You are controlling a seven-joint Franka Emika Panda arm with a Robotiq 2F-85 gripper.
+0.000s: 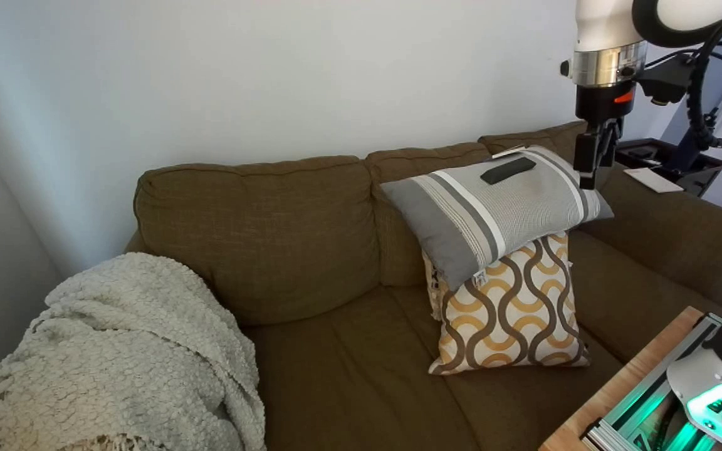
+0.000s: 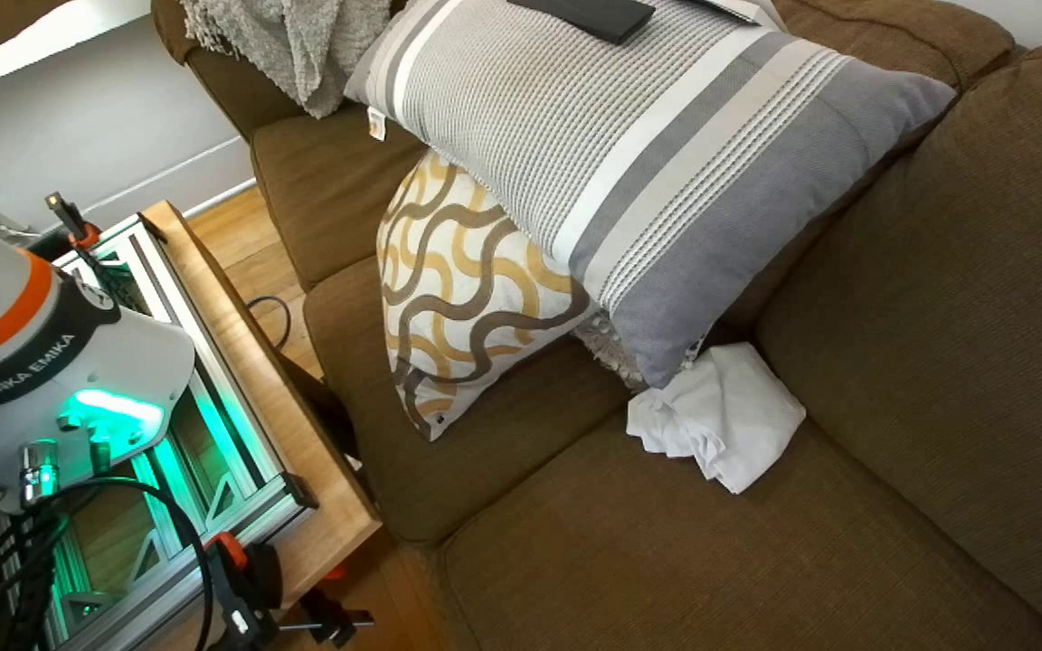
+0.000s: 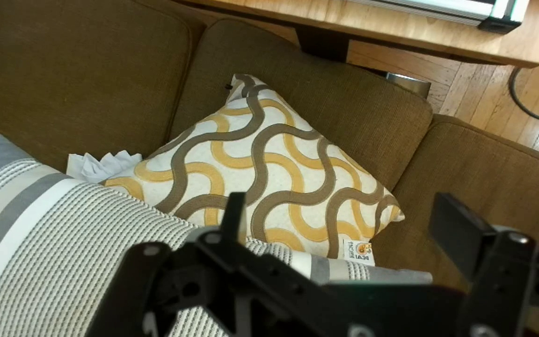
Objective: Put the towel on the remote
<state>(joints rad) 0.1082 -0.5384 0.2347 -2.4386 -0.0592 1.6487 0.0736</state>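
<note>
The remote is a dark flat bar (image 1: 508, 170) lying on top of the grey striped pillow (image 1: 527, 197); it also shows at the top edge of an exterior view (image 2: 592, 16). The towel is a crumpled white cloth (image 2: 724, 418) on the sofa seat, against the backrest and beside the striped pillow's grey corner. Part of the towel (image 3: 103, 166) shows in the wrist view behind that pillow. My gripper (image 1: 596, 166) points down over the striped pillow's end, to the side of the remote. In the wrist view its fingers (image 3: 342, 215) are wide apart with nothing between them.
A patterned yellow-brown pillow (image 1: 511, 307) props up the striped one on the brown sofa (image 1: 261, 238). A light flat item (image 2: 731, 9) lies by the remote. A fluffy blanket (image 1: 129, 351) covers a sofa end. The robot's wooden table (image 2: 304, 470) stands in front.
</note>
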